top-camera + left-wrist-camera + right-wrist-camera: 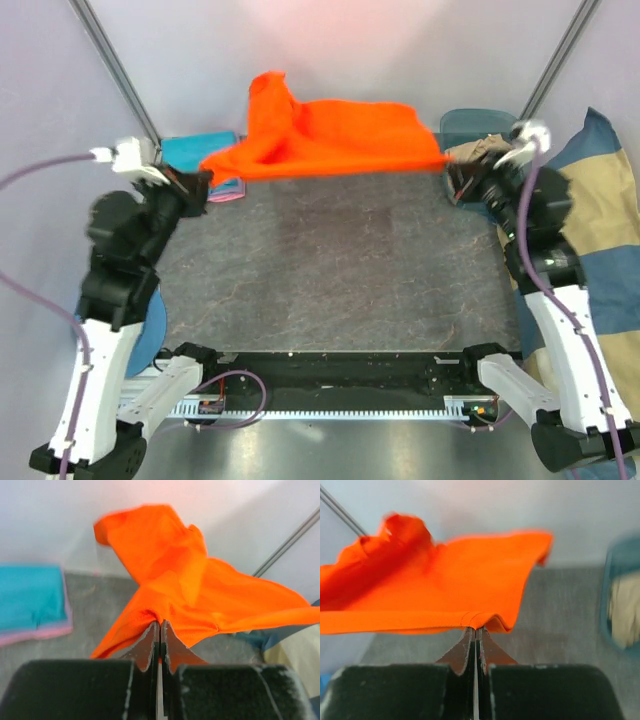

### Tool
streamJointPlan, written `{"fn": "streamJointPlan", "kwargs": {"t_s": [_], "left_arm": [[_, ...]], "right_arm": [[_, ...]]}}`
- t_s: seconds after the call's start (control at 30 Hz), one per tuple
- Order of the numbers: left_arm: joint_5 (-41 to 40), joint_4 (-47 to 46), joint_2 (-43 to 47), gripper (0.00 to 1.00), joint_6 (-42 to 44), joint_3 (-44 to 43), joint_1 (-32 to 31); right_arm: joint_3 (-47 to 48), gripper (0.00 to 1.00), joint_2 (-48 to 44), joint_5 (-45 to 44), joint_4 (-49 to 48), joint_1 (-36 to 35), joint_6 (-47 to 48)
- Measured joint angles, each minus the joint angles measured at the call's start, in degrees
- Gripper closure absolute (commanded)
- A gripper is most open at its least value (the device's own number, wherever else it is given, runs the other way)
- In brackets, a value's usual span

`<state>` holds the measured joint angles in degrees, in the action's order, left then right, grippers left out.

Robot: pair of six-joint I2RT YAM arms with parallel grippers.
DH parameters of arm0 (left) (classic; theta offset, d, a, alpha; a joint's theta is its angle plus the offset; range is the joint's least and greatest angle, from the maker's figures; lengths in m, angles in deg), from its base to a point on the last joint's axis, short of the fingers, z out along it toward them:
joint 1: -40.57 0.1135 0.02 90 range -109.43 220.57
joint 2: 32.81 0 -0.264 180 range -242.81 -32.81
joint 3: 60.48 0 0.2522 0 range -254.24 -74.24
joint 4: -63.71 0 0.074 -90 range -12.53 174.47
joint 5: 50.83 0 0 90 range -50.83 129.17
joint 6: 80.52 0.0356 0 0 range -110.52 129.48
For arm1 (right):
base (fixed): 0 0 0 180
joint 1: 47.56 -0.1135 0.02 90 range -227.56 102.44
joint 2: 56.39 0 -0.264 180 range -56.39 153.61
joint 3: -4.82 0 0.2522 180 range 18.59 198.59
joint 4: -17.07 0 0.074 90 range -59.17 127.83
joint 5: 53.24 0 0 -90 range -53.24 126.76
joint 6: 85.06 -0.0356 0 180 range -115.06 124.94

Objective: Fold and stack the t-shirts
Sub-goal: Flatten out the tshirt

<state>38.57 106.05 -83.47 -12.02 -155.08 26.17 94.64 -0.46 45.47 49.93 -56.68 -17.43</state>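
Between two pincers: bright orange soft cloth t-shirt, stretched out, lifted above dark grey mottled tabletop. Left pincer pinches one edge, right pincer the opposite edge. Step, by judgement: spreading shirt for fold. Next calls for lowering it flat, both sides level.

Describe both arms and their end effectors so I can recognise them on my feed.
The left arm and right arm match: white lower links, black upper joints, and a thin purple cable trailing along each. The left end effector and right end effector look alike too: two dark, tapered wedge fingers on blocky black mounts with scuffed pale edges.
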Motion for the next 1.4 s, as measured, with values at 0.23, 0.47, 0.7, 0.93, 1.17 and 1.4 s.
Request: {"fn": "streamJointPlan", "kwargs": {"t_s": [0.23, 0.47, 0.7, 0.93, 1.17, 1.4], "left_arm": [[-1.3, -5.9, 3.3, 0.98, -11.7, 44.5, 0.0], [1.1, -4.3, 2.3, 0.98, -20.1, 60.4, -0.2], [1.2, -3.6, 7.8, 0.55, -20.8, 57.0, -0.2], [1.7, 2.3, 13.1, 0.20, -20.5, 49.1, -0.2], [-1.0, 4.3, 17.6, 0.14, -19.3, 41.5, -0.2], [-2.5, 2.3, 11.8, 0.14, -19.0, 44.2, -0.2]], "right_arm": [[-41.2, 1.00, -2.2, 3.6, 0.7, -0.1, -3.9], [-50.0, 0.74, -2.0, 6.6, 5.1, -0.1, -5.5], [-45.9, 0.22, -1.6, 5.6, 5.6, -0.1, -5.9], [-42.3, 0.19, -3.0, 3.4, 7.0, -0.1, -6.3], [-40.9, 0.19, -2.2, 3.0, 6.7, -0.1, -6.4], [-40.6, 0.18, 2.2, 3.0, 4.5, -0.2, -6.3]]}}
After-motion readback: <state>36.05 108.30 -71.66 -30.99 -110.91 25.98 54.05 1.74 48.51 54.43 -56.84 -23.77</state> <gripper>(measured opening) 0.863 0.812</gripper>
